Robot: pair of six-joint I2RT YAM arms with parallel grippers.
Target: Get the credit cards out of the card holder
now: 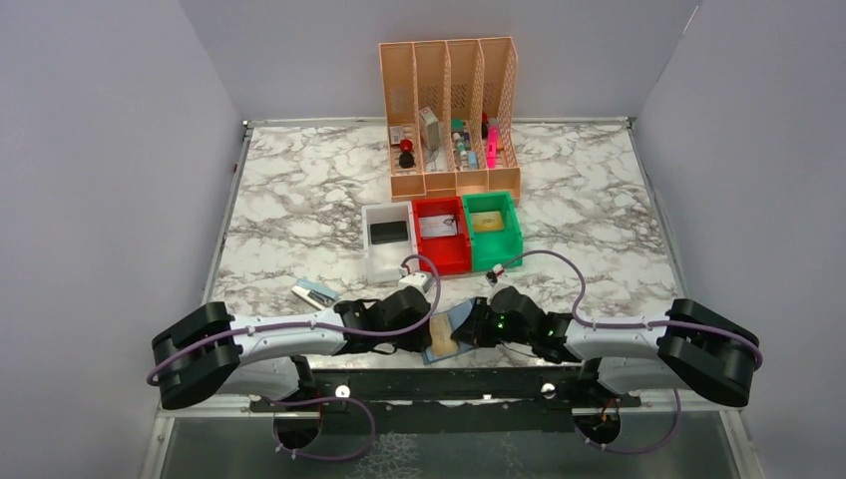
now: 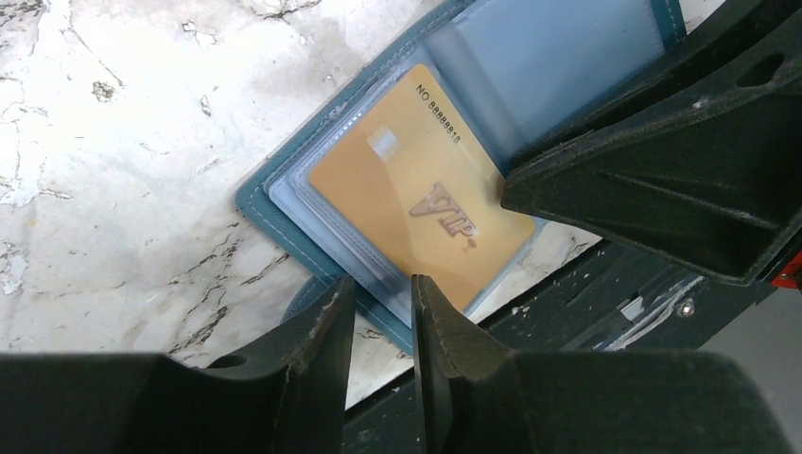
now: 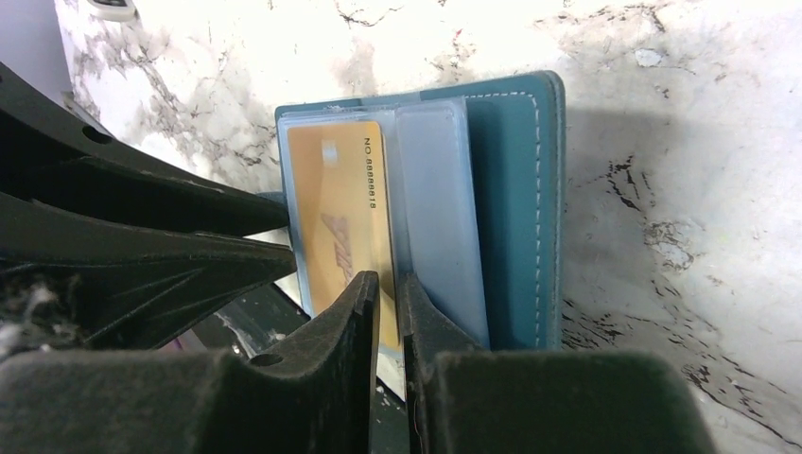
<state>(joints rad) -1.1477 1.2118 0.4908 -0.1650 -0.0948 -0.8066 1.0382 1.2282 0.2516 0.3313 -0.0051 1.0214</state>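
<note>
The teal card holder [image 1: 446,334] lies open at the table's near edge, and its near corner lies just short of that edge. In the left wrist view the card holder [image 2: 284,227] shows a gold card [image 2: 426,189] marked VIP inside a clear pocket. My left gripper [image 2: 381,303] is almost shut, with its tips over the holder's near edge. My right gripper [image 3: 390,288] is almost shut at the near end of the gold card [image 3: 340,208], beside a raised clear pocket leaf [image 3: 435,199]. I cannot tell whether either gripper pinches anything. A white and light-blue object lies on the marble to the left.
White [image 1: 388,242], red [image 1: 441,235] and green [image 1: 491,231] bins stand just behind the grippers. A peach mesh file organizer [image 1: 451,120] is at the back. The black base rail [image 1: 449,384] runs under the table's near edge. The two grippers nearly touch each other.
</note>
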